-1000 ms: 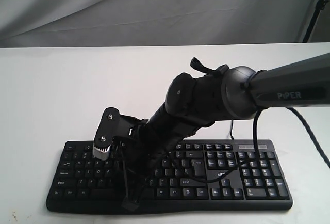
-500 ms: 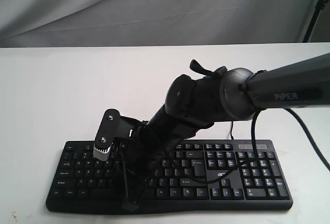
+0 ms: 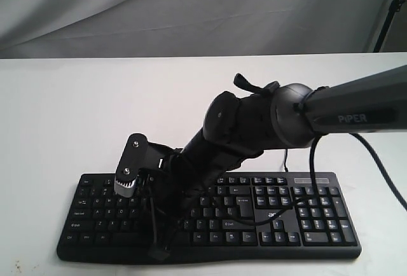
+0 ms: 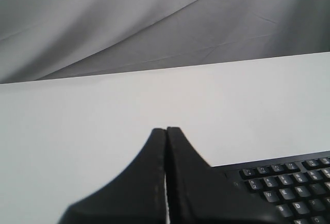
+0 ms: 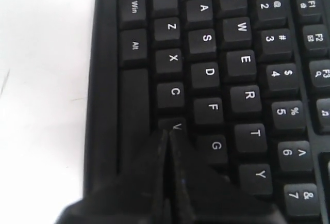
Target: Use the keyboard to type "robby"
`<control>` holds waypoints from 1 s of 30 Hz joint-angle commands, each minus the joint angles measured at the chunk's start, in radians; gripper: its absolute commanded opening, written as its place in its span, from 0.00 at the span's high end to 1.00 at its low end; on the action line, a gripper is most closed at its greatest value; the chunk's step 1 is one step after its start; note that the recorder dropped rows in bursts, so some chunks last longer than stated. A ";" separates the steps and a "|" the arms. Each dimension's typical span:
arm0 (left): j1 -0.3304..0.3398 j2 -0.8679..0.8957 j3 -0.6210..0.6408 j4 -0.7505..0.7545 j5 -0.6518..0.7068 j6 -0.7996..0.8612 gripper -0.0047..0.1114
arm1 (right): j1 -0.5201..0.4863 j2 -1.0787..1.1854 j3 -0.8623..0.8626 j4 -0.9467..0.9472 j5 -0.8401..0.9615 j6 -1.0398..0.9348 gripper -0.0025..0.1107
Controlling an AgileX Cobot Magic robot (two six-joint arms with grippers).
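My right arm (image 3: 254, 123) reaches in from the right and bends down over the left half of the keyboard (image 3: 318, 222). My right hand (image 5: 166, 131), fingers pressed together, is at the V key (image 5: 177, 126). My left hand (image 4: 166, 130), likewise together, hovers beside the keyboard's corner, with the white surface (image 3: 76, 110) bare beyond.

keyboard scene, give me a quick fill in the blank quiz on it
1. In the right wrist view, the right pincer covers part of the key marked ____.
2. The left pincer hangs over the table with its jaws ____.
3. The black keyboard lies on a table whose colour is ____.
4. The grey arm over the keyboard bears the word ____.

Missing words: V; shut; white; PiPER
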 commanded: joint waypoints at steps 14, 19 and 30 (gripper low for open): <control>-0.006 -0.003 0.004 0.005 -0.006 -0.003 0.96 | 0.001 -0.126 -0.005 -0.061 -0.009 0.054 0.98; -0.006 -0.003 0.004 0.005 -0.006 -0.003 0.96 | 0.001 -0.093 -0.005 -0.064 -0.007 0.056 0.98; -0.006 -0.003 0.004 0.005 -0.006 -0.003 0.96 | 0.001 -0.051 -0.005 -0.045 0.000 0.054 0.98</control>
